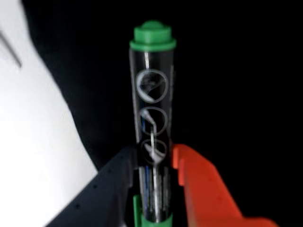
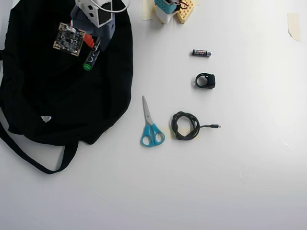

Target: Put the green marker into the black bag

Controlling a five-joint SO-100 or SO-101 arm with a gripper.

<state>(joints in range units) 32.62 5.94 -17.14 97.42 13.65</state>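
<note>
Robot's orange-and-black hand (image 1: pixel 154 189) is clamped on the slim black-barrelled green marker (image 1: pixel 152 118) w/ green cap, held above the large soft black fabric bag (image 2: pixel 57 105) at the surface's top-left corner, prob. so a release drops it inside.

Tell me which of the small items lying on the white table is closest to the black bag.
The blue-handled scissors, just right of the black bag in the overhead view; the battery, black ring and coiled cable lie farther right.
</note>
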